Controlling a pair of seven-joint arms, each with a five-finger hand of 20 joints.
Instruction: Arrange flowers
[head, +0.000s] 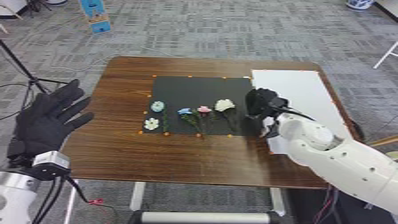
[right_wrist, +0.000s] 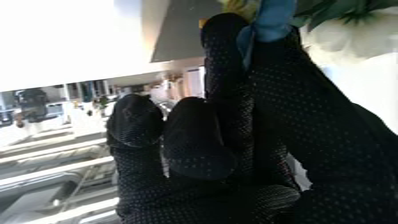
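In the head view my right hand (head: 263, 103) is over the right edge of the black mat (head: 195, 87), beside the large white flower (head: 224, 105). A pink flower (head: 204, 109), a blue flower (head: 185, 111), a pale blue flower (head: 157, 106) and a small white flower (head: 151, 123) lie on the mat. The right wrist view shows my right hand (right_wrist: 222, 145) pinching a blue piece (right_wrist: 274, 19) between finger and thumb, close to a white bloom (right_wrist: 351, 37). My left hand (head: 46, 122) is held open left of the table.
A white sheet (head: 298, 90) lies on the right side of the brown wooden table (head: 169, 162), partly under my right arm. Small orange marks edge the mat and sheet. A black stand rises left of the table.
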